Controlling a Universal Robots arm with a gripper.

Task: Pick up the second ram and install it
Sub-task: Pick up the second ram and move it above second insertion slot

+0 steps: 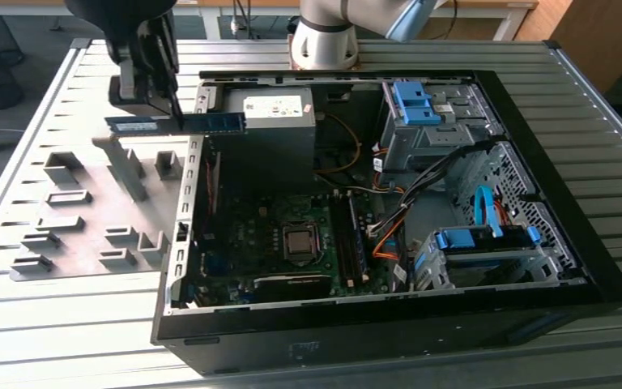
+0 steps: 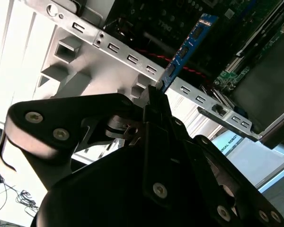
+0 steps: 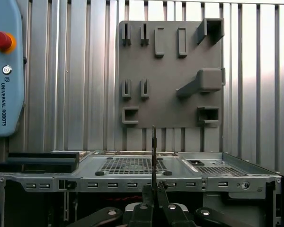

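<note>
Hand closed on the ram, fingers pinching it at mid-length; in the first wrist view the ram shows edge-on as a thin line rising from between the fingers. In the second wrist view, the hand grips the ram, whose blue board with dark chips runs away from the fingers over the case rail. The case wall lies just past the fingertips. Beyond it is the grey fixture plate with its raised blocks, flat on the slatted metal tabletop. A pendant with a red button lies beside the plate. In the exterior view, the hand holds the ram level and clear of all surfaces. The ram straddles the case wall on the exterior view's left, one end over the fixture plate, the other over the case interior. The motherboard is lower in the case, well apart from the ram. The tabletop carries case and plate.
</note>
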